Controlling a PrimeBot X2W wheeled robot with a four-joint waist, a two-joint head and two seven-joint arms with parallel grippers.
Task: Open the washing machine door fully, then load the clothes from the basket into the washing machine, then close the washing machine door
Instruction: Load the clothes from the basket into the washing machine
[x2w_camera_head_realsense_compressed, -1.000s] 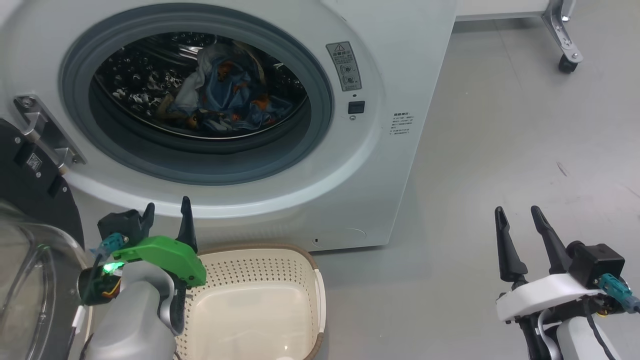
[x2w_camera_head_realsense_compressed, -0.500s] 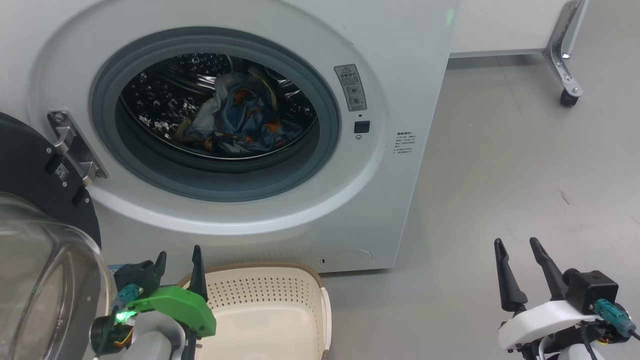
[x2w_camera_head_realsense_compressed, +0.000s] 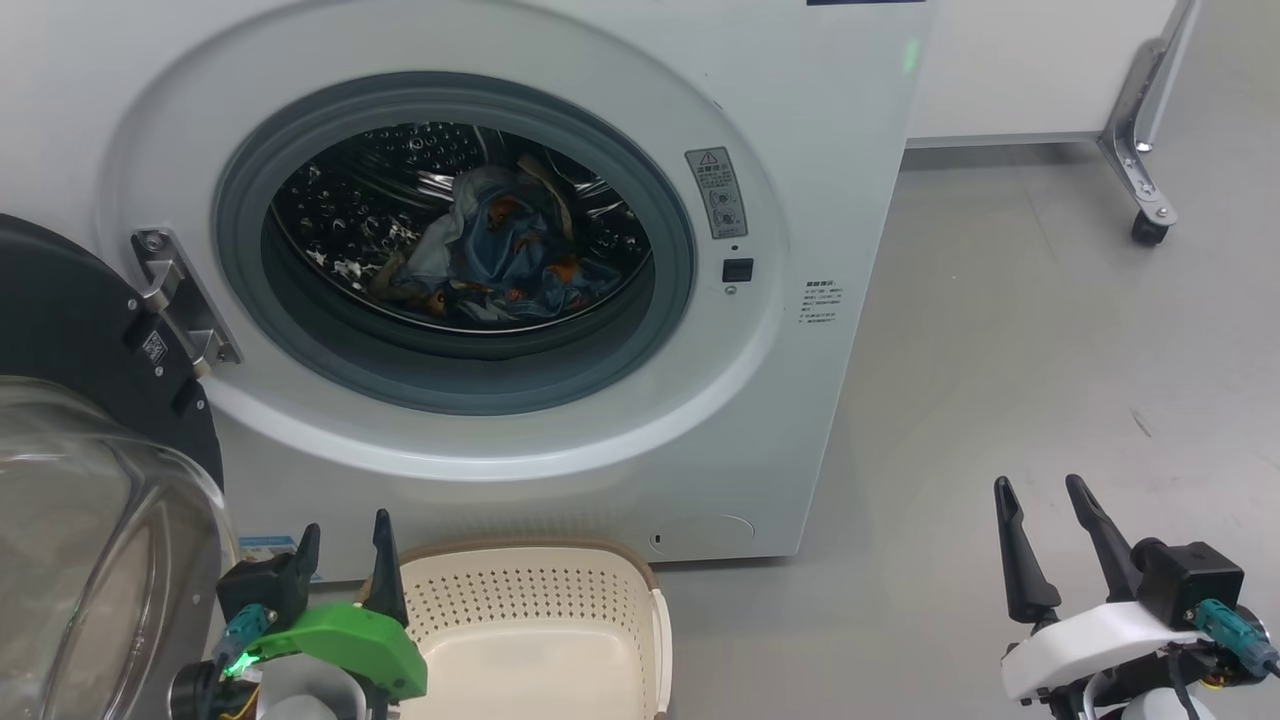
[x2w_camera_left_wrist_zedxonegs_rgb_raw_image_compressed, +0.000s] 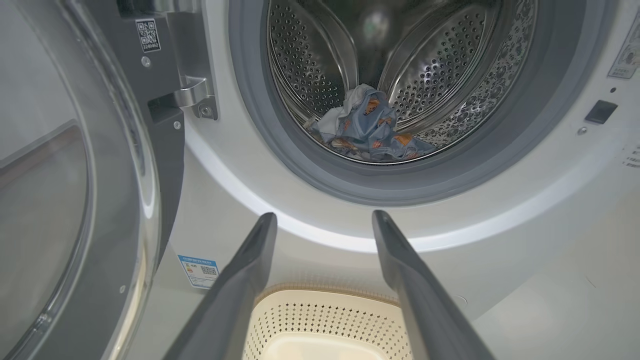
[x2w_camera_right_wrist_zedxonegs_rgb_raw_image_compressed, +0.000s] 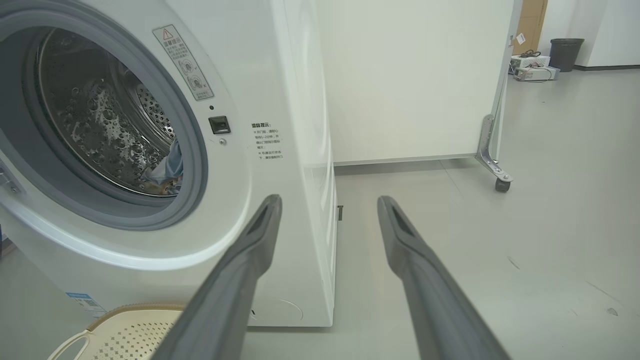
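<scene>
The left hand (x2w_camera_head_realsense_compressed: 345, 525) and right hand (x2w_camera_head_realsense_compressed: 1038, 485) are both released, fingers spread, holding nothing. The cream basket (x2w_camera_head_realsense_compressed: 540, 610) sits just ahead of the left hand, and the washing machine door (x2w_camera_head_realsense_compressed: 70, 320) stands swung open at its left. Open floor (x2w_camera_head_realsense_compressed: 1000, 350) surrounds the right hand. Beyond, the clothes (x2w_camera_head_realsense_compressed: 500, 255), blue with orange figures, lie heaped inside the washing machine (x2w_camera_head_realsense_compressed: 820, 120). The right wrist view adds a wheeled white panel (x2w_camera_right_wrist_zedxonegs_rgb_raw_image_compressed: 410, 75).

the left gripper (x2w_camera_head_realsense_compressed: 345, 540) has dark tapered fingers (x2w_camera_head_realsense_compressed: 385, 585), a green bracket (x2w_camera_head_realsense_compressed: 345, 645) and a glowing light (x2w_camera_head_realsense_compressed: 237, 662); the right gripper (x2w_camera_head_realsense_compressed: 1040, 497) has a white bracket (x2w_camera_head_realsense_compressed: 1090, 635), black box (x2w_camera_head_realsense_compressed: 1190, 585), teal plug (x2w_camera_head_realsense_compressed: 1218, 620).
</scene>
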